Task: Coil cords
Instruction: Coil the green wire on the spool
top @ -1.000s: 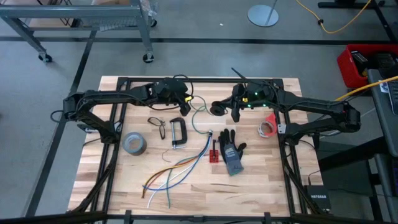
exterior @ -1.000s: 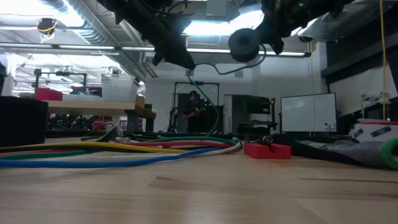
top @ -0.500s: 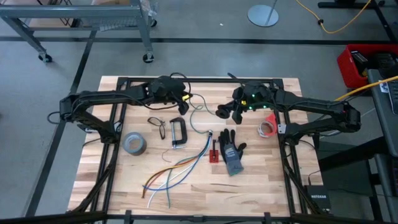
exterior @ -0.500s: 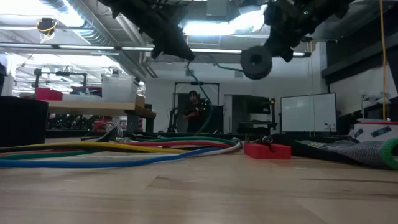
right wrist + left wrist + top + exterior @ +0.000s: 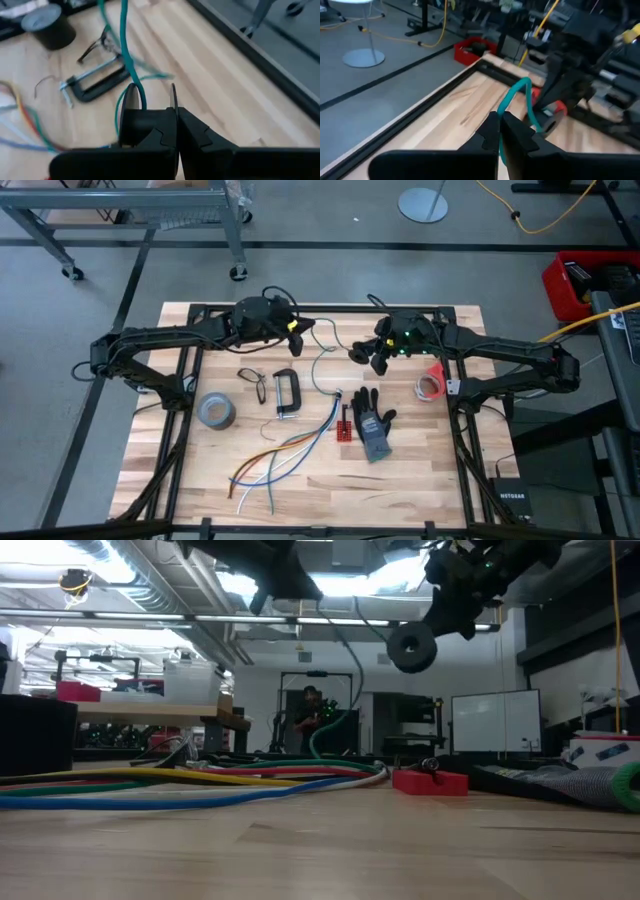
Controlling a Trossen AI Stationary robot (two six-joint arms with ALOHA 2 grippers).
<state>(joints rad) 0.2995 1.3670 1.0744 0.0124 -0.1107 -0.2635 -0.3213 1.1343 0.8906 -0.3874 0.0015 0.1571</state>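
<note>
**Worktop, near to far.** On the wooden worktop [image 5: 420, 470] lies the grey-and-black work glove [image 5: 375, 423], your landmark. Just beyond it, the right end effector [image 5: 372, 356] hangs raised, clenched on the black spool. Farther beyond and left of the glove, the left end effector [image 5: 293, 330] is clenched on the thin teal cord [image 5: 320, 365] leading from that spool. The slack sags between both arms. Your right arm is nearer the spool.

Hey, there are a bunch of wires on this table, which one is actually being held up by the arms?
The green wire. The left gripper pinches it partway along, and it runs to the black spool in the right gripper. The orange, blue and white wires lie loose on the table.
</note>
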